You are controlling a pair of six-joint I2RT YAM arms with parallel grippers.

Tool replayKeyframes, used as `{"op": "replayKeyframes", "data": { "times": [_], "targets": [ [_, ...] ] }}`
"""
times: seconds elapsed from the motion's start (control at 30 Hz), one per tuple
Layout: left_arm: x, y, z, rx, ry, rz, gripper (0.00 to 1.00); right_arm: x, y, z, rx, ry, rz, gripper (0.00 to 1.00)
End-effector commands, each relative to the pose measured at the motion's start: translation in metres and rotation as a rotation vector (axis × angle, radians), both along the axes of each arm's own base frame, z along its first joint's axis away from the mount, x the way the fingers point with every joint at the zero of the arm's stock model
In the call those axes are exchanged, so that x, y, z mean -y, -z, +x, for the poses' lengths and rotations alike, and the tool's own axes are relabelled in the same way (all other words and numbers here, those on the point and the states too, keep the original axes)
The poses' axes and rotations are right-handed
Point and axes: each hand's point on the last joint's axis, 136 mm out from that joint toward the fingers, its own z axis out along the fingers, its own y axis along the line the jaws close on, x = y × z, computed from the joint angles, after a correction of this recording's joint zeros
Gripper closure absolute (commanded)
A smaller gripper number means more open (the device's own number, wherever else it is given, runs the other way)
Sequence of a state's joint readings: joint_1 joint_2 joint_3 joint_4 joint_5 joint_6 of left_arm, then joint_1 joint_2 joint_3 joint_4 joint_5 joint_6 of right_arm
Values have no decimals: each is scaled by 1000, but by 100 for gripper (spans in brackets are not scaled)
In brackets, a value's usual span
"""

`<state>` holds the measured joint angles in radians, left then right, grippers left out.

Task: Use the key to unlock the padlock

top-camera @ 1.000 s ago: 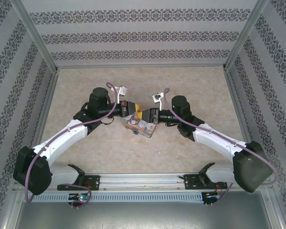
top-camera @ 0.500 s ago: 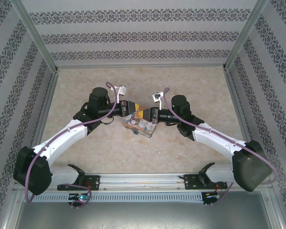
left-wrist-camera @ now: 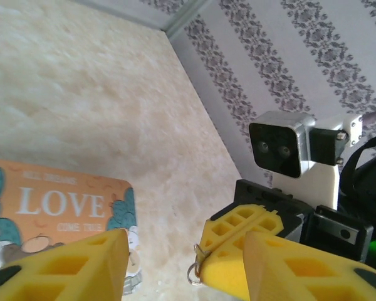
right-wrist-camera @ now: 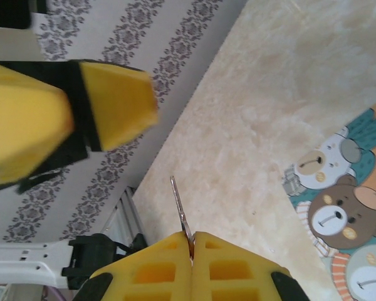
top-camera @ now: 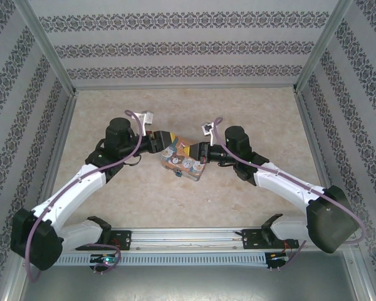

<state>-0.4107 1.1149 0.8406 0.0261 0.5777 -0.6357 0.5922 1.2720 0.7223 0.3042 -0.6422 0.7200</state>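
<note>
At mid-tabletop [top-camera: 257, 113], above the LOVE tin [top-camera: 187, 165], the right tool [right-wrist-camera: 192, 237] clamps the key [right-wrist-camera: 180, 210] while the left tool [left-wrist-camera: 185, 260] gapes empty, so insertion looks next: the blade must line up with the padlock [right-wrist-camera: 292, 183], seemingly the small grey piece at the tin's edge.

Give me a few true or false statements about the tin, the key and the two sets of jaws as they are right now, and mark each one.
1. The tin has the word LOVE on its lid. True.
2. The right jaws are shut on a thin metal key. True.
3. The left jaws are clamped on the tin. False: they stand open and hold nothing, with the tin off to one side.
4. The key's blade is pushed into the padlock. False: the blade sticks out of the right jaws into free air, above the table, and touches nothing.
</note>
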Motion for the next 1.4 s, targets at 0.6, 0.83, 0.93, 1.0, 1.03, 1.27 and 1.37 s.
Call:
{"op": "replayKeyframes", "data": {
  "times": [0.6,0.83,0.93,1.0,1.03,1.27,1.37],
  "targets": [
    [-66,101,-43,-55,-192,258,17,-3,69,22,-78,70,-132,100],
    [-53,112,-45,-23,-148,155,20,-6,93,24,-143,70,-158,100],
    [-50,116,-46,-26,-134,151,21,-7,102,23,-166,62,-163,100],
    [-48,120,-46,-42,-127,150,22,-7,107,23,-176,58,-163,100],
    [-46,122,-46,-51,-121,149,23,-7,109,22,-179,57,-162,100],
    [-37,136,-45,-93,-83,153,25,-7,122,20,-200,50,-150,100],
    [-32,136,-44,-82,-66,133,28,-7,128,18,-214,48,-148,100]
  ]
}}
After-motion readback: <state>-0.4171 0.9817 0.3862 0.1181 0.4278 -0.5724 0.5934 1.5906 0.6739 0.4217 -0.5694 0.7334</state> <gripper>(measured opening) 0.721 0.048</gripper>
